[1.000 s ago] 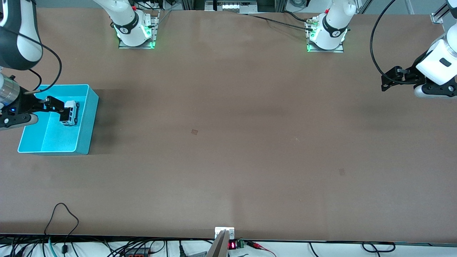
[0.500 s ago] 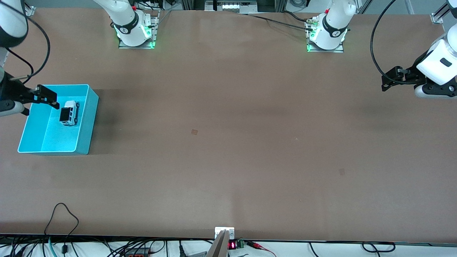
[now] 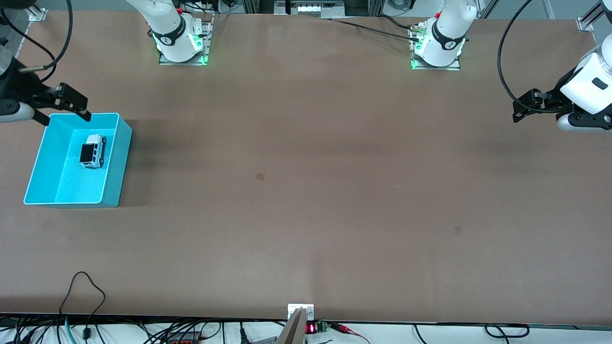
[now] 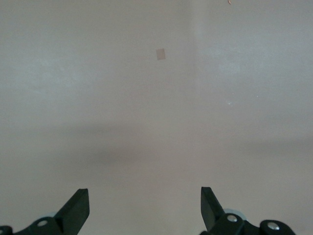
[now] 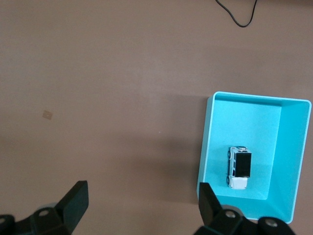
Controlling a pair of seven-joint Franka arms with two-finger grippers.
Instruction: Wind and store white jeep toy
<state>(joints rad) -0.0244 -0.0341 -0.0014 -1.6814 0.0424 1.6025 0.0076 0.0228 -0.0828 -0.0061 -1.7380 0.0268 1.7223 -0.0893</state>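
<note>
The white jeep toy (image 3: 92,152) with its black ribbed roof lies in the cyan bin (image 3: 117,167) at the right arm's end of the table. It also shows in the right wrist view (image 5: 239,167), inside the bin (image 5: 207,147). My right gripper (image 3: 71,105) is open and empty, raised over the bin's edge nearest the robots' bases; in its own view (image 5: 142,198) it hangs over bare table beside the bin. My left gripper (image 3: 525,106) is open and empty, waiting raised over the left arm's end of the table, over bare table in its own view (image 4: 145,200).
The brown table (image 3: 306,191) carries a small tan patch (image 3: 260,176) near the middle and a darker one (image 3: 457,230) toward the left arm's end. Both arm bases (image 3: 180,43) stand along the edge nearest the robots. Cables hang along the edge nearest the front camera.
My right gripper let go of the jeep, which stays in the bin, then lifted away and moved toward the robots' bases. The left arm barely moved.
</note>
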